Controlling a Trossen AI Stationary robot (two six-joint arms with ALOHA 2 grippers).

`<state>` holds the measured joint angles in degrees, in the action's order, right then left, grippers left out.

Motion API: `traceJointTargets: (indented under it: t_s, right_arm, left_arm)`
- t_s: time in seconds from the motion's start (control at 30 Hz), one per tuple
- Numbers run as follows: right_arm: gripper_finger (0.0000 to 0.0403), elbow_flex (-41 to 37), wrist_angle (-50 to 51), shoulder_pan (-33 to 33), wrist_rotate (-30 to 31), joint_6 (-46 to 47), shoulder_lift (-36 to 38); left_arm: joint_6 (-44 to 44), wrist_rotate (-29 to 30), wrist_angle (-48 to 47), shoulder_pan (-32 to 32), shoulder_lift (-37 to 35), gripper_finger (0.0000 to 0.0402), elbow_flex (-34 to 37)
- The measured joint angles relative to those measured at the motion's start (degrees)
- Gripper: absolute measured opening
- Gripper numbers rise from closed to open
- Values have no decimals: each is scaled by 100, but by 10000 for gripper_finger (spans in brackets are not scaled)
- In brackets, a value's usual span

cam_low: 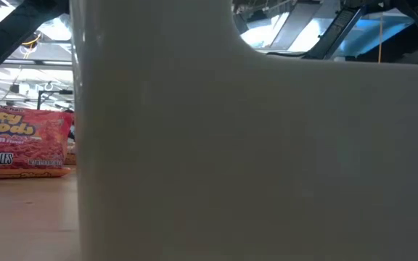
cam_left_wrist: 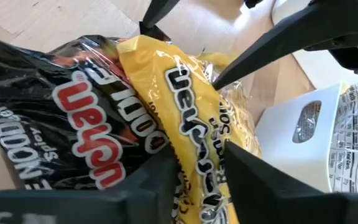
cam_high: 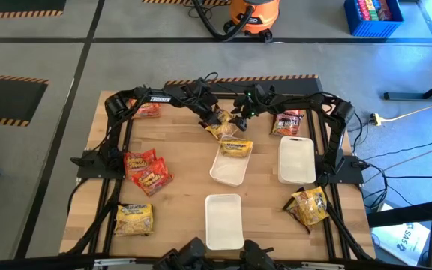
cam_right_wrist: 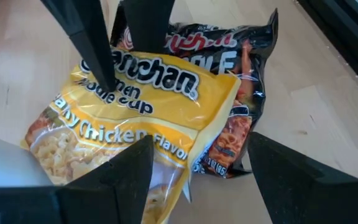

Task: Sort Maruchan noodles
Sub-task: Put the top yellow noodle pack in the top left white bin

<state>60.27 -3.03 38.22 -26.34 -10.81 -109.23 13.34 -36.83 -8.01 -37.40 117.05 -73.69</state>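
At the table's 12 o'clock edge, a yellow packet [cam_left_wrist: 191, 124] lies atop a dark packet [cam_left_wrist: 73, 130]. The left gripper [cam_left_wrist: 197, 165] is closing on the yellow packet's edge; the right gripper [cam_right_wrist: 197, 165] hovers spread above the same pair. Such packets are probably light, crinkly and slippery, the noodle block brittle: best gripped at the sealed edge.

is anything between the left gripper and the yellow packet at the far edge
Nothing visible. The left gripper has its fingers on either side of the yellow packet, which lies partly on a dark packet. The right gripper hovers open opposite.
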Motion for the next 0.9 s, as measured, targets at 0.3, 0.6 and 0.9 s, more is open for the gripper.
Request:
traceJointTargets:
  t_s: [0.3,0.6,0.9]
  right_arm:
    - [241,0,28,2,71,0,28]
    - [241,-2,348,2,505,-48,367]
    - [241,0,963,4,1168,-197,1356]
  left_arm:
    - [-39,-122,53,-40,0,23,-3]
    - [-246,-30,-38,-57,-128,1,-2]
    - [-863,436,-292,-95,-701,0,2]
